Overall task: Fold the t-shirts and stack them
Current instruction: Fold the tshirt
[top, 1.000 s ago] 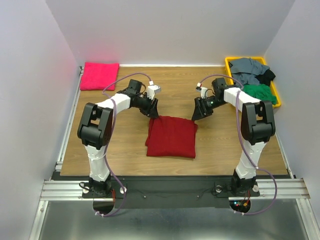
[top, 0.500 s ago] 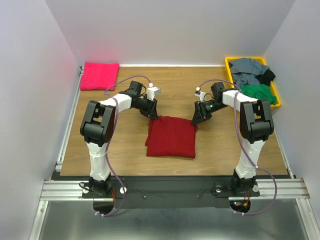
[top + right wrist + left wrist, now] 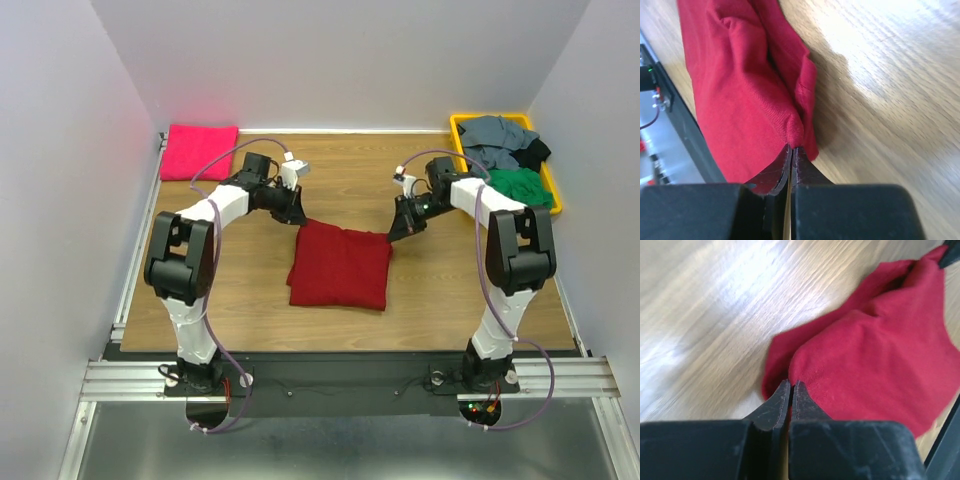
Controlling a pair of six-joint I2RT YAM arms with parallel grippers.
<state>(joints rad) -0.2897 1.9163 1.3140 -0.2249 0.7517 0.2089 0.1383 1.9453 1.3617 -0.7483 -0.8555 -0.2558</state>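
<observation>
**Q:** Where is the shirt, and how is it held?

**A:** The red t-shirt point(image 3: 338, 268) lies part-folded at the middle of the tabletop point(image 3: 340, 170). The left pincer point(image 3: 790, 384) is clamped on its far left corner and the right pincer point(image 3: 791, 148) on its far right corner. Both sets of jaws are pressed together on the cloth.

**Q:** How should the fold proceed?

**A:** The step is probably to bring the far edge over to the near edge.
1. Raise both corners to equal height.
2. Hold the edge taut between them.
3. Travel at matching speed.

Each grip takes little cloth, at the very tips, so a jerk could free a corner.

**Q:** And stacking?

**A:** The pink t-shirt point(image 3: 199, 151) lies folded at the far left corner, well apart. It is probably the base of the stack.
</observation>
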